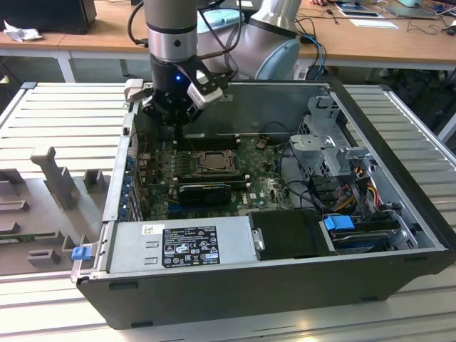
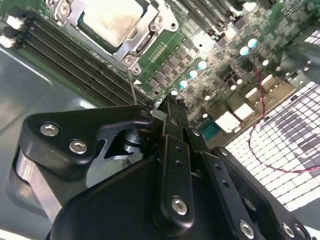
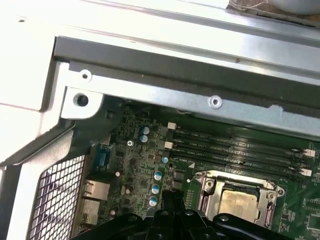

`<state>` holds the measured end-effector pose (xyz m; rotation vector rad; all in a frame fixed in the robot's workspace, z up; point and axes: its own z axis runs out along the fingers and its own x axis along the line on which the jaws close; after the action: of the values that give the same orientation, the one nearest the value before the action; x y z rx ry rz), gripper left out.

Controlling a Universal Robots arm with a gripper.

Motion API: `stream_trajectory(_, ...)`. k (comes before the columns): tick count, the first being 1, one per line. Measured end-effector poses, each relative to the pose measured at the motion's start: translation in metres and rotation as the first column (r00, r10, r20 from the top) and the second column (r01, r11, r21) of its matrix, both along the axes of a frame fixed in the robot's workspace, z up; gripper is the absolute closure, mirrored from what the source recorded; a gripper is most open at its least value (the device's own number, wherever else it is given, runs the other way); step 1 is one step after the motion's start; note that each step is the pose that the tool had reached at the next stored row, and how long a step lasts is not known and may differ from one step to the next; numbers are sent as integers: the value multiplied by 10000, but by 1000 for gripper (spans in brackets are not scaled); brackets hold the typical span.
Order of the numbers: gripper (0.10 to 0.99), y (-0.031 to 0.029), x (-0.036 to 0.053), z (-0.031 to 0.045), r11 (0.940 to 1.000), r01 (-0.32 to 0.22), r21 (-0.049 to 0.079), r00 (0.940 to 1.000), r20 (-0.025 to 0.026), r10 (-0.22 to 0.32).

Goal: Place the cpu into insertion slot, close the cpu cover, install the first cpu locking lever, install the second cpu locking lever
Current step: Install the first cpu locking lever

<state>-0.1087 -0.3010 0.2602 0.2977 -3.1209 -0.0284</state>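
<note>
**Item 1, gripper** point(image 2: 168, 106). The fingers point(image 2: 172, 142) are pressed together. It hangs low inside the computer case point(image 1: 285, 288), upper left of centre in the exterior view. I judge it is there to work the socket hardware, not to carry anything.

**Item 2, wire lever** point(image 2: 132, 87). A thin rod rises from the socket corner to the fingertips. It is not pinched.

**Item 3, cpu cover** point(image 2: 144, 41). It lies flat over the chip and frames it, presumably to clamp it down.

**Item 4, cpu** point(image 2: 107, 20). It is seated in the insertion slot point(image 1: 189, 163), just left of centre in the exterior view. It lies flat with its pale metal top up. Being square, it has no long axis, and its edges run parallel to the memory slots point(image 2: 75, 57).

**Item 5, circuit board** point(image 2: 220, 60). It surrounds the socket.
</note>
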Motion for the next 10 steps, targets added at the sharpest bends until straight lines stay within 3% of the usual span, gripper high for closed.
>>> stream_trajectory(10,980,19,97,-20,10000,37,7,10000,0,-37)
